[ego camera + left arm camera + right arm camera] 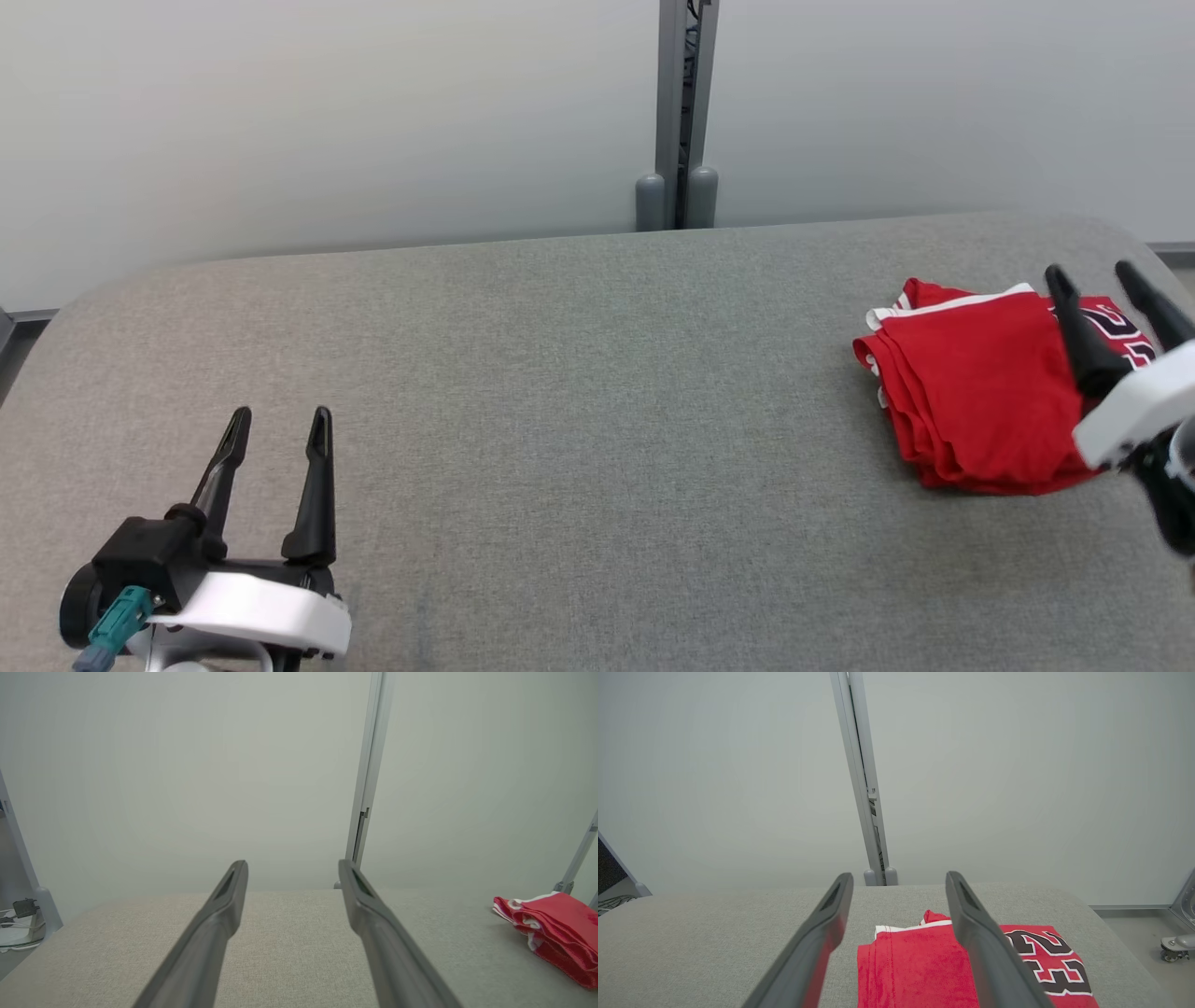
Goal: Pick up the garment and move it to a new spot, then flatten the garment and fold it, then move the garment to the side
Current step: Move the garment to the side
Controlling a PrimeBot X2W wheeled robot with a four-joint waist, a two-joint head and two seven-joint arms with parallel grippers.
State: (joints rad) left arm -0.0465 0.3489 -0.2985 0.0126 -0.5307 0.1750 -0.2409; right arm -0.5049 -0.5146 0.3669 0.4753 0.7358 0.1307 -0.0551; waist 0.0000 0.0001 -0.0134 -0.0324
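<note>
Lying beneath my spread right gripper [1090,271], the folded red shirt [971,401] runs side to side, white trim facing the wall [373,112], well apart from my spread left gripper [282,413].

Garment [971,401]: right part hidden behind right gripper [1089,271]; lower part cut off in right wrist view.

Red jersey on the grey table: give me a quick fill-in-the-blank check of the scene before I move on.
1. The folded red fabric jersey lies at the robot's ___ end of the grey upholstered table.
2. The black number printed on it is ___.
3. The right gripper, by the jersey, has its jaws ___.
4. The left gripper holds ___.
Missing words: right; 23; open; nothing.
</note>
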